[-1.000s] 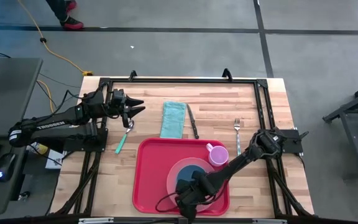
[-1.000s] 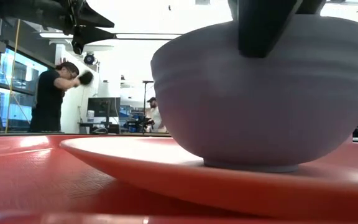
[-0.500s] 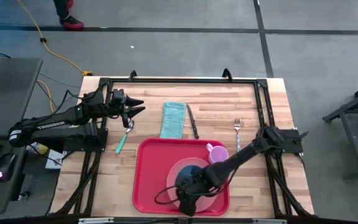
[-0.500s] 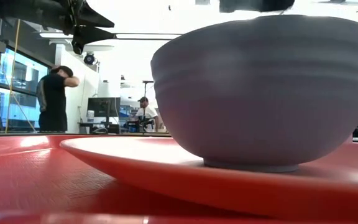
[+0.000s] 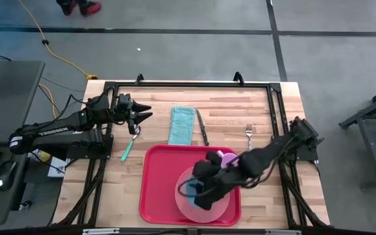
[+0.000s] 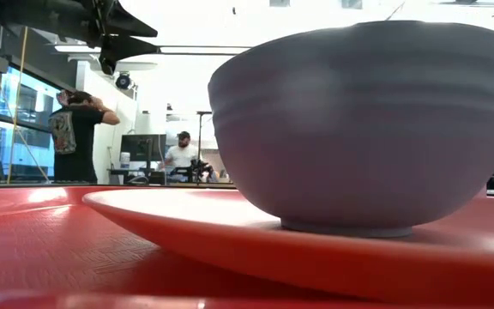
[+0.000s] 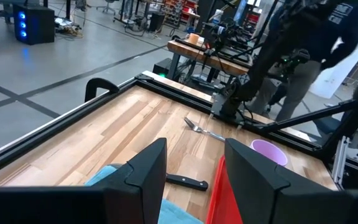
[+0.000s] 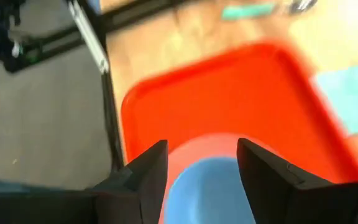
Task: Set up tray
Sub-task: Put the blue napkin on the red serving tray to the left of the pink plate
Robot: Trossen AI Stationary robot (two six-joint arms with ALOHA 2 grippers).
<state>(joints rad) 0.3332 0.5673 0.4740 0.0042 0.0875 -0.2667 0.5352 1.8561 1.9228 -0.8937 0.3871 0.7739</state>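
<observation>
A: A grey workshop floor is surrounding the wooden table (image 5: 266, 104), and in the low view people are standing at benches far behind it. Where is the tray lying?

B: The red tray (image 5: 158, 189) is resting flat at the near edge of the table, about midway along it. A pink plate (image 5: 214, 209) is sitting toward the tray's right end with a blue bowl (image 5: 194, 189) on it, and a pink cup (image 5: 229, 158) is standing in the tray's far right corner.

A: How is the tray likely to be handling?

B: It is looking like stiff, smooth plastic, light by itself but loaded now, so it is probably going to slide easily and tip if lifted from one side. The raised rim at the bare left end is offering the best hold.

A: What is the right gripper doing?

B: The right gripper (image 8: 201, 165) is hanging above the bowl and plate with its fingers spread apart, gripping nothing; the bowl is sitting free on the plate, as the low view is showing.

A: And the left one?

B: The left gripper (image 7: 194, 165) is hovering near the table's far left corner, over the bowl end of a green-handled spoon (image 5: 130, 145), its fingers partly apart and empty.

A: What else is waiting on the table?

B: A teal cloth (image 5: 182, 125), a knife (image 5: 202, 127) just beside it and a fork (image 5: 249, 135) are lying on the wood beyond the tray's far edge.
</observation>
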